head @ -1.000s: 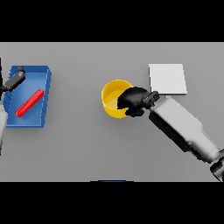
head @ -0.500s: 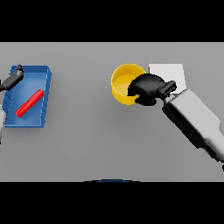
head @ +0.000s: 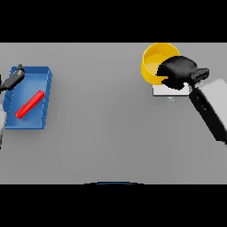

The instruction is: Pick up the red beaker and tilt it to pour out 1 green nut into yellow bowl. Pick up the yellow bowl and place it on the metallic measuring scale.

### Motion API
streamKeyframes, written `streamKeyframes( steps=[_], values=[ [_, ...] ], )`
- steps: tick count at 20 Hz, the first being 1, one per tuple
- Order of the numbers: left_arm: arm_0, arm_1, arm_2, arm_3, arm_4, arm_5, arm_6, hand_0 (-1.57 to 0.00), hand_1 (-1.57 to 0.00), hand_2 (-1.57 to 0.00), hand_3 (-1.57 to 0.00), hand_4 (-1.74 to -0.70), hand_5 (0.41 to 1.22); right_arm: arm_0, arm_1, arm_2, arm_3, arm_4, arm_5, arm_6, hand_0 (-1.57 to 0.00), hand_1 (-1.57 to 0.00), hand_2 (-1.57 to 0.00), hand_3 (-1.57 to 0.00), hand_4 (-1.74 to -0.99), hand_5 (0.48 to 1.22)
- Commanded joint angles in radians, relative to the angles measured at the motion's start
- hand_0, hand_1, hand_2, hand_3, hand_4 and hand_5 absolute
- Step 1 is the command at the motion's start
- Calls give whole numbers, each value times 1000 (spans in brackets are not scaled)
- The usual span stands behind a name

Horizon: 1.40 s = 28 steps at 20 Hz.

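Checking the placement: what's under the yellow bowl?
The scale: only a pale strip shows below the yellow bowl and right hand. The rest is covered, so contact can't be seen.

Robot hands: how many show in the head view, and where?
2. The left hand is at the blue tray's left edge; the right hand grips the yellow bowl over the scale.

Bowl [head: 153,66] over scale [head: 162,91], far right

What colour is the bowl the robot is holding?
Yellow. The bowl shows best in the head view, gripped by the right hand.
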Motion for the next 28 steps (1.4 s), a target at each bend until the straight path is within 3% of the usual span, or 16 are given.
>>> streamKeyframes(
  steps=[1,4,6,10,15,19,21,23,24,26,28],
  values=[
    [2,2,3,6,3,-3,3,1,1,1,1,-737,699,-4,6,-7,35,4,-18,-3,-1571,-1571,-1508,-1186,-1741,1221],
    [23,9,8,-10,7,-3,-11,1,1,1,1,-728,691,-7,1,-30,124,10,-67,-27,-1571,-1571,-1506,-1176,-1741,1221],
    [20,7,8,-15,8,-4,-7,1,1,1,1,-725,685,-16,8,-35,202,32,-125,-39,-1571,-1571,-1478,-1230,-1741,1221],
    [20,10,8,-20,5,-4,-1,1,1,1,1,-724,682,-16,13,-50,301,42,-163,-71,-1571,-1571,-1407,-1351,-1741,1221],
    [15,6,10,-5,2,5,-2,1,1,1,1,-728,675,-14,39,-61,368,41,-196,-94,-1571,-1571,-1362,-1338,-1741,1221],
    [5,6,4,7,-3,0,-3,1,1,1,1,-723,669,-5,51,-67,381,28,-203,-121,-1501,-1571,-1330,-1463,-1741,1221],
    [5,12,4,5,-6,-1,-5,1,1,1,1,-724,667,-6,55,-65,392,35,-210,-111,-1448,-1501,-1382,-1390,-1734,1221],
    [3,9,1,3,-6,-2,-10,1,1,1,1,-724,671,-20,57,-72,395,27,-195,-113,-1492,-1484,-1450,-1097,-1737,1221],
    [-3,7,2,11,-4,-4,-6,1,1,1,1,-722,671,-12,51,-75,382,23,-185,-112,-1439,-1337,-1286,-990,-1688,1221],
    [2,3,-2,5,-4,-5,-7,1,1,1,1,-719,668,-30,57,-71,399,33,-181,-103,-990,-882,-921,-796,-1629,1080],
    [13,-1,-5,7,-10,6,-16,1,1,1,1,-718,666,-28,52,-52,404,52,-176,-104,-634,-564,-660,-661,-1593,987]
  ],
)
